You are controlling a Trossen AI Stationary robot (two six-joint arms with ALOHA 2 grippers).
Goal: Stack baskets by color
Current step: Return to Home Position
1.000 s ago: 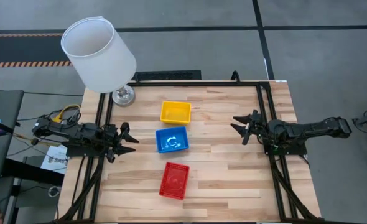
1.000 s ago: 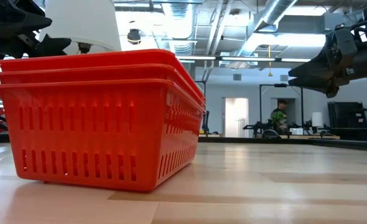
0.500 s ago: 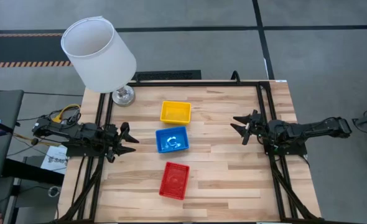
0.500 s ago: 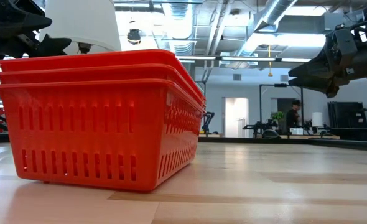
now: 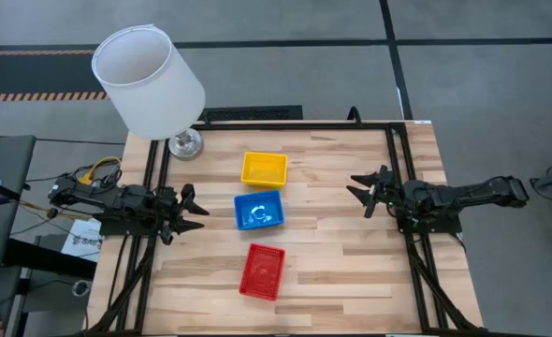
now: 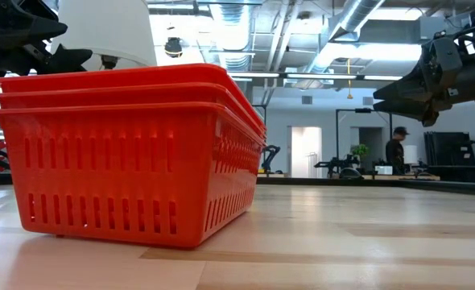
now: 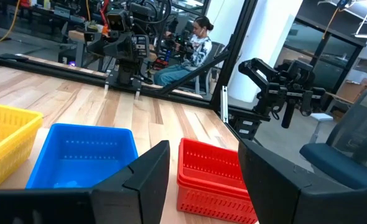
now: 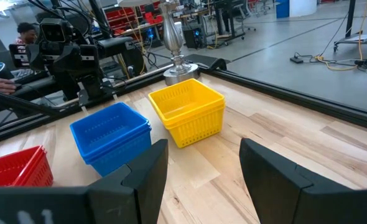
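Three stacks of baskets stand in a row down the table's middle: yellow baskets (image 5: 264, 168) farthest, blue baskets (image 5: 258, 209) in the middle, red baskets (image 5: 262, 271) nearest; each stack rests with its bottom on the wood. In the low view the red baskets (image 6: 129, 149) show as a nested stack of three rims. My left gripper (image 5: 197, 208) waits open at the table's left edge, pointing level toward the blue baskets (image 7: 84, 155). My right gripper (image 5: 355, 190) waits open at the right edge, pointing toward the yellow baskets (image 8: 188, 112). Neither holds anything.
A big white lampshade (image 5: 148, 81) on a metal base (image 5: 185, 144) stands at the table's far left corner. A black frame (image 5: 257, 124) runs along the table's far, left and right edges. Bare wood lies between the stacks and each gripper. A person (image 6: 396, 150) shows in the room behind.
Both arms and all baskets have kept still. Only a person in the room beyond the table has walked toward the right.
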